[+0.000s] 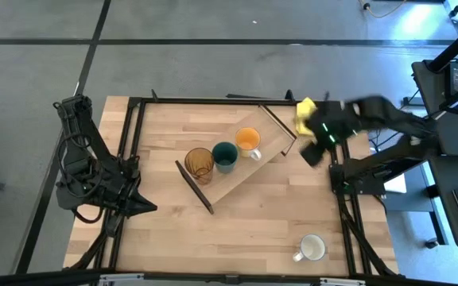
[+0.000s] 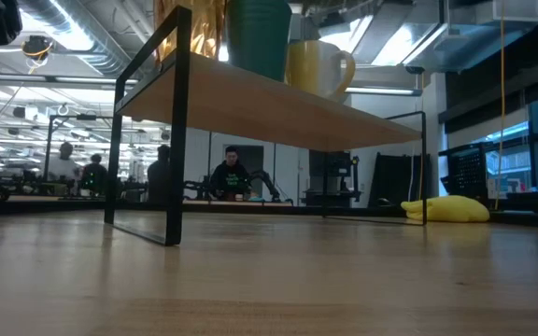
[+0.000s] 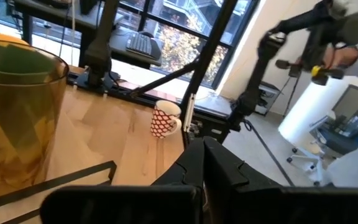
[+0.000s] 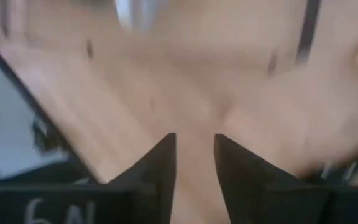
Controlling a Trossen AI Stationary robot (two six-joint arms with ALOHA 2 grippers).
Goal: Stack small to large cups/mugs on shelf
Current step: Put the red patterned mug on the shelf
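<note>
High: amber tumbler (image 1: 199,164), teal cup (image 1: 225,156), orange mug (image 1: 248,141) already on shelf (image 1: 237,179); white mug (image 1: 311,249) left, at table's 5 o'clock. Right gripper (image 1: 312,152) off shelf's 3 o'clock end, by yellow cloth (image 1: 304,108). Left gripper (image 1: 145,207) parked at 8 o'clock, jaws shut, empty.
Low: part of an arm seen at top left.
R wrist: fingers (image 4: 160,165) slightly apart, holding nothing.
</note>
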